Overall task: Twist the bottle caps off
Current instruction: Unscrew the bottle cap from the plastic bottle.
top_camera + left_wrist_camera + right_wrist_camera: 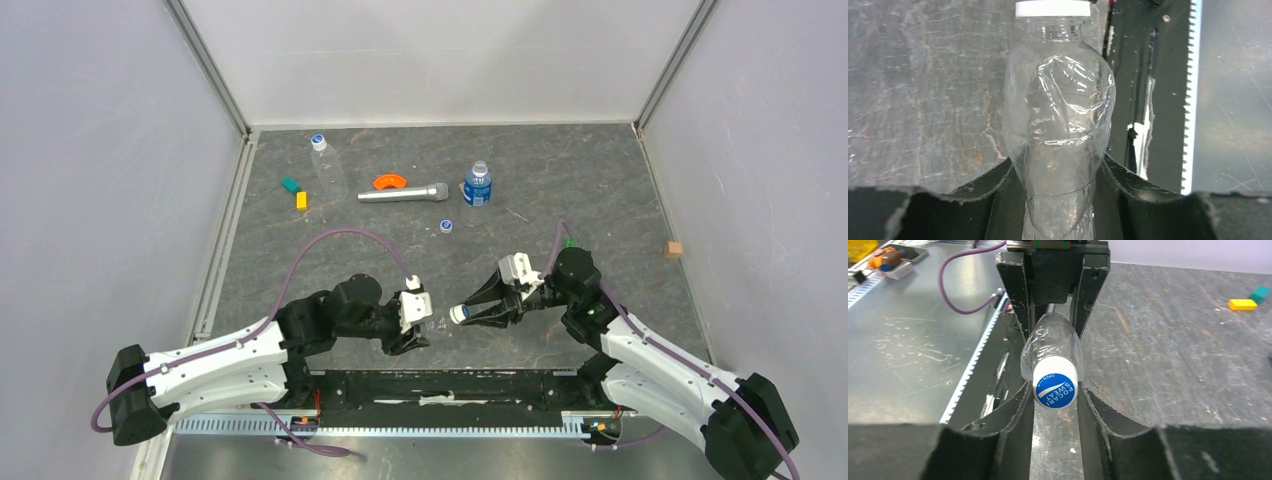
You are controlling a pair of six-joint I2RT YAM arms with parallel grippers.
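Observation:
A clear unlabelled bottle is held level above the table near the front edge, and my left gripper is shut on its crumpled body. Its bottle cap, white-rimmed with a blue top, points at the right wrist camera. My right gripper is opening around that cap, one fingertip on each side. From above, the cap sits between the right gripper and the left gripper. A second clear bottle with its cap stands at the back left. A short blue-labelled bottle stands at the back centre. A loose cap lies in front of it.
A silver cylinder and an orange curved piece lie at the back centre. A green block and a yellow block sit at the back left. A brown cube is by the right wall. The black base rail runs along the front edge.

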